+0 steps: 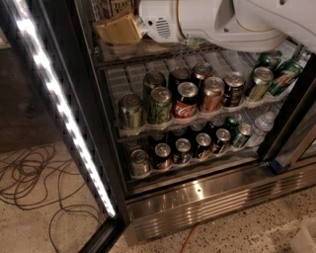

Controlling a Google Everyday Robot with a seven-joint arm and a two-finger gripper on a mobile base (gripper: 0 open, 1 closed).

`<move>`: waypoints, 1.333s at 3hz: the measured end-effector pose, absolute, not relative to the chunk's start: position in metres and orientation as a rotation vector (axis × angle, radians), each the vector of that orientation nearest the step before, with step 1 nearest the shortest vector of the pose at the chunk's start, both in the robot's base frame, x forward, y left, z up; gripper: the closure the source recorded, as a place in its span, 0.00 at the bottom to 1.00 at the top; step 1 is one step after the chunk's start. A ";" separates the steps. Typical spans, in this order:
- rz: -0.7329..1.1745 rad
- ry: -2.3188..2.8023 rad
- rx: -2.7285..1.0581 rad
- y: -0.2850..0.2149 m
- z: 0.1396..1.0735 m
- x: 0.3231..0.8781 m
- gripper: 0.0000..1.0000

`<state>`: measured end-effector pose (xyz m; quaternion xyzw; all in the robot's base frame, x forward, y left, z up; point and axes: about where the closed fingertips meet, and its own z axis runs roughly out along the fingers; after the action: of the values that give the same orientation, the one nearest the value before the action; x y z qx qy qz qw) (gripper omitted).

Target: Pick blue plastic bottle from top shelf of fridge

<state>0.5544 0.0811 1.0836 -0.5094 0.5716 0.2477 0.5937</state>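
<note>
At the top shelf [148, 52], gripper [118, 30] — opening cannot be told — sits close to the blue plastic bottle [116, 6]; off-centre closure could topple it.

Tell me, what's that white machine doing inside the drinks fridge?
A robot's white arm extends into the open fridge at the top shelf. Its tan hand is close up against the blue plastic bottle, whose label just shows at the picture's top edge. The cans on the lower racks sit well below it.
</note>
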 end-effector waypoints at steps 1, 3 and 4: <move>0.577 1.328 -1.185 0.081 1.083 0.555 1.00; 0.578 1.319 -1.184 0.076 1.088 0.553 1.00; 0.578 1.313 -1.184 0.073 1.093 0.551 1.00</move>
<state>0.5514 0.0727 1.0932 -0.5102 0.5658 0.2491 0.5979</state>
